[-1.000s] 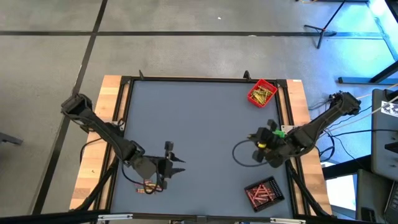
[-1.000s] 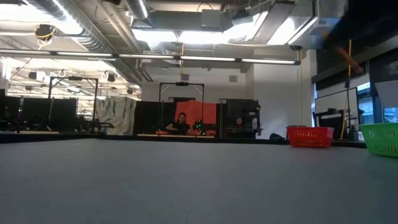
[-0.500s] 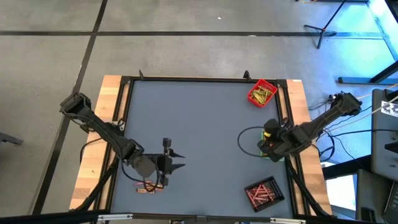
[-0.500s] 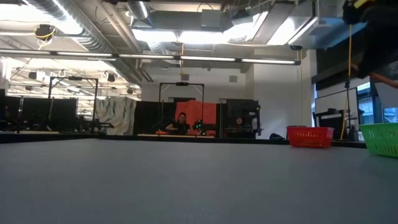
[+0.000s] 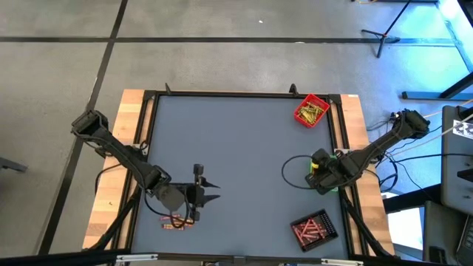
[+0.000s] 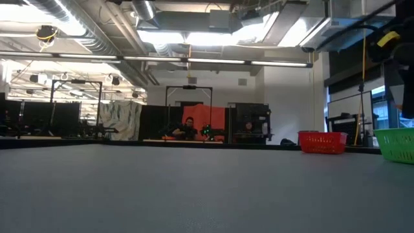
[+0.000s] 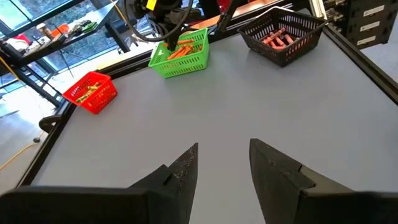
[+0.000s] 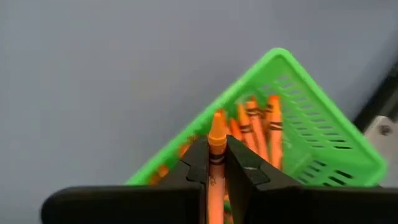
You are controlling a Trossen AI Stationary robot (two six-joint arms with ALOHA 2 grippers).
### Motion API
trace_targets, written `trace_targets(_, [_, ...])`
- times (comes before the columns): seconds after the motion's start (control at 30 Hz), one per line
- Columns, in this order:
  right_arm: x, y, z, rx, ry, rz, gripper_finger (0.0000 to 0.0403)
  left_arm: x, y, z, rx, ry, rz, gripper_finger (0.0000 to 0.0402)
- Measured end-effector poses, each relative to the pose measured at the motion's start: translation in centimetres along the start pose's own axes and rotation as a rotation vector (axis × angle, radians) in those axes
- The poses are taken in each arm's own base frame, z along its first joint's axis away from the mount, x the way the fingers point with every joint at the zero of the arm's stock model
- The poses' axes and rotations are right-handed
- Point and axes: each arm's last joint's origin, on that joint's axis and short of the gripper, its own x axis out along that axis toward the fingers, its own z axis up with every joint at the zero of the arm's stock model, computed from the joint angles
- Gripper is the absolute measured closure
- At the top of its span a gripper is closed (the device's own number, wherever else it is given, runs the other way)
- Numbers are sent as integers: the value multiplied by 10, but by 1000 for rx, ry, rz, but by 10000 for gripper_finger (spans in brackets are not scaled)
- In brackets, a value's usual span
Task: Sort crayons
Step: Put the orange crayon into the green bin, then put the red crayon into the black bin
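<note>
My right gripper (image 5: 318,171) points down over the green tray (image 8: 311,134) at the table's right edge, shut on an orange crayon (image 8: 216,138). The tray holds more orange crayons (image 8: 256,127). Yellow crayons fill the red tray (image 5: 311,111) at the far right, and red crayons lie in the black tray (image 5: 313,229) at the near right. A few loose crayons (image 5: 176,222) lie on the table near its front left, under my left arm. My left gripper (image 7: 224,163) hangs open above the table there, with nothing between its fingers. My right gripper pinches the orange crayon's shaft (image 8: 216,163) between its two fingers (image 8: 196,164), just behind the pointed end. The crayon lies along the fingers, and its tip (image 8: 217,121) sticks out past them, pointing down into the green tray. It comes at the tray from above.
The table's black frame (image 5: 336,133) runs close behind the red and green trays. The right arm's cable (image 5: 290,171) loops over the table left of the green tray. The wide grey middle of the table (image 5: 236,148) bears nothing. A person sits far off in the room (image 6: 188,128).
My right gripper has sunk toward the green tray, tipping from a slant to point down and rolling at the wrist, and stays shut on the orange crayon. In the low view the arm has dropped into the upper right corner.
</note>
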Motion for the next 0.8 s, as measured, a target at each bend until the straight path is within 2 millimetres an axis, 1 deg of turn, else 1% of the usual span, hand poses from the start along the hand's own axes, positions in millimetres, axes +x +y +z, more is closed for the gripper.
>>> trace_targets(0.2, [0,-1,-1,-9,21,-11,375,0,0,0,-1,0,0,274])
trace_targets(0.27, [0,-1,-1,-10,27,-9,365,0,0,0,-1,0,0,274])
trace_targets(0.33, [0,-1,-1,-10,27,-9,343,0,0,0,-1,0,0,274])
trace_targets(0.5, [0,-1,-1,-14,27,-11,271,0,0,0,0,0,0,274])
trace_targets(0.6, [-3,-1,0,-13,22,-6,247,0,0,0,-1,0,0,274])
trace_targets(0.7, [-14,4,7,-24,-57,31,242,0,0,0,3,0,0,274])
trace_targets(0.8, [-27,17,16,-59,-234,126,244,0,0,0,-1,0,-1,274])
